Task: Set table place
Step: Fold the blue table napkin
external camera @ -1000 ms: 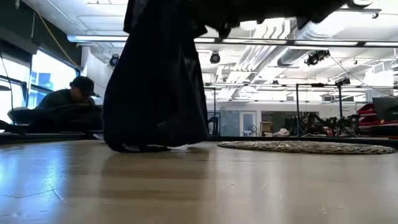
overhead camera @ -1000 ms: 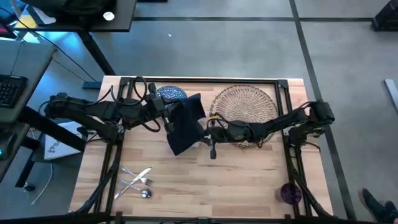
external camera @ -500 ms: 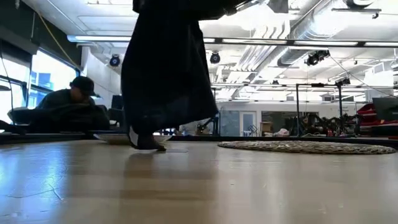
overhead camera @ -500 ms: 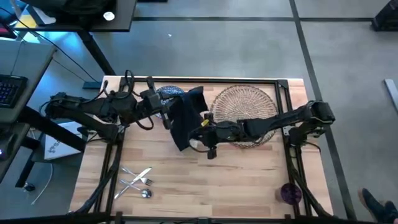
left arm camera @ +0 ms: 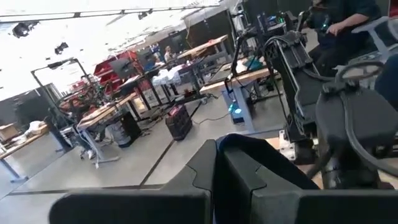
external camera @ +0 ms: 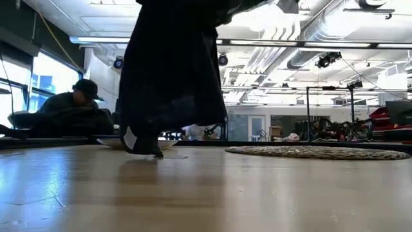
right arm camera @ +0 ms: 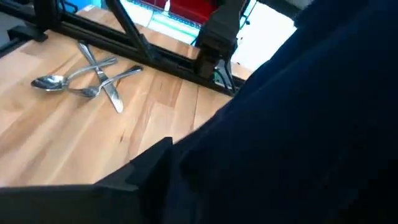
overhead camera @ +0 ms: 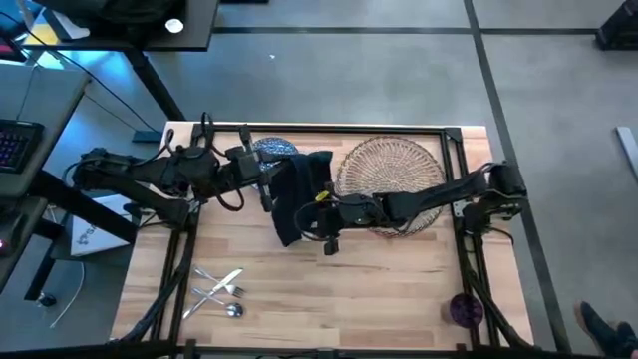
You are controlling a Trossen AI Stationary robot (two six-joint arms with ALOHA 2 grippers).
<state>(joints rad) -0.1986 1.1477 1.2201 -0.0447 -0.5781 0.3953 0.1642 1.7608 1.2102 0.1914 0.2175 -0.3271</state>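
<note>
High view first, sweeping from the left: a dark desk with a keyboard (overhead camera: 14, 146) sits off the table's (overhead camera: 379, 289) left edge, well clear of the action. On the wood near the front-left corner lies the silver cutlery (overhead camera: 219, 291) — crossed pieces, untouched. Behind it the left gripper (overhead camera: 271, 181) reaches in from the left and is clamped on the dark napkin (overhead camera: 299, 194), the cloth pinched at its upper edge; the left wrist view shows navy fabric rising between its dark fingers. The blue speckled plate (overhead camera: 271, 151) peeks out at the back, partly covered by that arm and the cloth. The right gripper (overhead camera: 321, 221) comes across from the right over the woven placemat (overhead camera: 391, 170), holding the napkin's lower side — its arm hides the mat's front part. Far right front, the purple cup (overhead camera: 465, 308) stands alone.

Low view: the napkin (external camera: 172, 71) hangs like a curtain, its lower tip just touching the wood, with a seated person (external camera: 64, 109) beyond.

Against a second ago — the cloth has stayed about where it was and about as wide, and the right gripper has slid further left off the mat.
</note>
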